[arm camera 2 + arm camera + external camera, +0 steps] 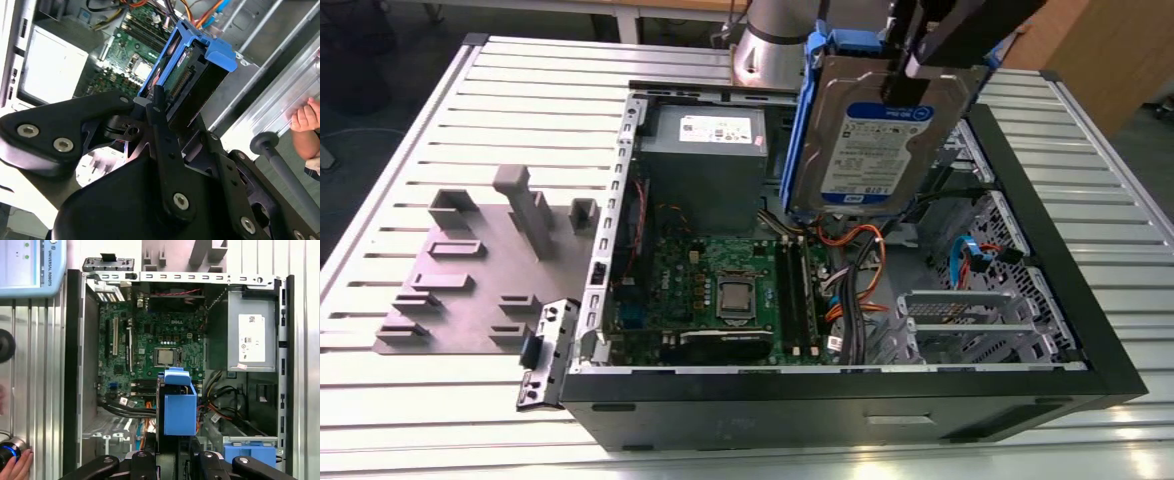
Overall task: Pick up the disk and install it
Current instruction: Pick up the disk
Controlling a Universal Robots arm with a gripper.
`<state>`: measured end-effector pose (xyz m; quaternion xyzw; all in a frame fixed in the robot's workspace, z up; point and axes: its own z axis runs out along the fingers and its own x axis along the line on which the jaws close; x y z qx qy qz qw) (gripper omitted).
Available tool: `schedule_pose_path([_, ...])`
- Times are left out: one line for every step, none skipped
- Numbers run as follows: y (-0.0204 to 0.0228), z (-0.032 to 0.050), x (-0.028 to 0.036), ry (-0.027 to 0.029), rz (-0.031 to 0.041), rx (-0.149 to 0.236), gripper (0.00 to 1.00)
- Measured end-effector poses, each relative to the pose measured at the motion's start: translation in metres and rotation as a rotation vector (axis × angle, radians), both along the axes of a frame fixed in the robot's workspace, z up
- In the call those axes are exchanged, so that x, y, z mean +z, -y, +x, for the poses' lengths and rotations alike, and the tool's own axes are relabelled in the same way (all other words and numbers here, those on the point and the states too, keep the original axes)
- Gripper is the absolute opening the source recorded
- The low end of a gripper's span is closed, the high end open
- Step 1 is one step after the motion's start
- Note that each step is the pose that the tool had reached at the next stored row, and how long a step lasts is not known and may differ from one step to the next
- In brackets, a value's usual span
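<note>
1. Disk in its blue frame, up in the air and standing on edge, label turned toward the exterior view; hanging over the open computer case and touching nothing below.
2. End effector clenched on the disk's upper edge, with fingers pinching it from both sides, plain in the second wrist view.
3. Directly under the disk in the first wrist view: the edge of the motherboard and a bundle of orange and black cables.
4. Metal drive cage toward the exterior view's right, lower down and apart from the disk; a second blue carrier already sitting across the case from the cage.
5. Grey power supply just beside the disk on the exterior view's left, at the far end of the case.
6. Outside the case: a grey plate with upright blocks lying on the slatted tabletop; a person's hand by the tabletop's edge, well apart from the disk.
7. Progress, as a judgement: pick-up done, with the disk off every support and firmly gripped. Install not yet done, with no bay holding the disk and the whole seating step still left.
</note>
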<state>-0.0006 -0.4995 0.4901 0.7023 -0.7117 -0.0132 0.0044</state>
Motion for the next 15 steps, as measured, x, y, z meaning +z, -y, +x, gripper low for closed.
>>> schedule_pose_path([0.0035, 0.0, 0.0001, 0.0, -0.0001, 0.0, 0.35])
schedule_pose_path([0.0069, 0.0, 0.0, 0.0, -0.0001, 0.0, 0.35])
schedule_pose_path([0.0104, 0.0, 0.0, 0.0, -0.0001, 0.0, 0.35])
schedule_pose_path([0.0138, 0.0, 0.0, 0.0, -0.0002, 0.0, 0.35])
schedule_pose_path([0.0172, 0.0, 0.0, 0.0, -0.0002, 0.0, 0.35])
schedule_pose_path([0.0206, 0.0, 0.0, 0.0, -0.0002, 0.0, 0.35])
schedule_pose_path([0.024, 0.0, 0.0, 0.0, -0.0002, 0.0, 0.35])
schedule_pose_path([0.0274, 0.0, 0.0, 0.0, -0.0002, 0.0, 0.35])
schedule_pose_path([0.031, 0.0, 0.0, 0.0, -0.0002, 0.0, 0.35])
schedule_pose_path([0.0345, 0.0, 0.0, 0.0, -0.0003, 0.0, 0.35])
schedule_pose_path([0.0379, 0.0, 0.0, 0.0, -0.0002, 0.0, 0.35])
schedule_pose_path([0.0413, 0.0, 0.0, 0.0, -0.0002, 0.0, 0.35])
schedule_pose_path([0.0447, 0.0, 0.0, 0.0, -0.0003, 0.0, 0.35])
schedule_pose_path([0.0481, 0.0, 0.0, 0.0, -0.0004, 0.0, 0.35])
schedule_pose_path([0.0514, 0.0, 0.0, 0.0, -0.0003, 0.0, 0.35])
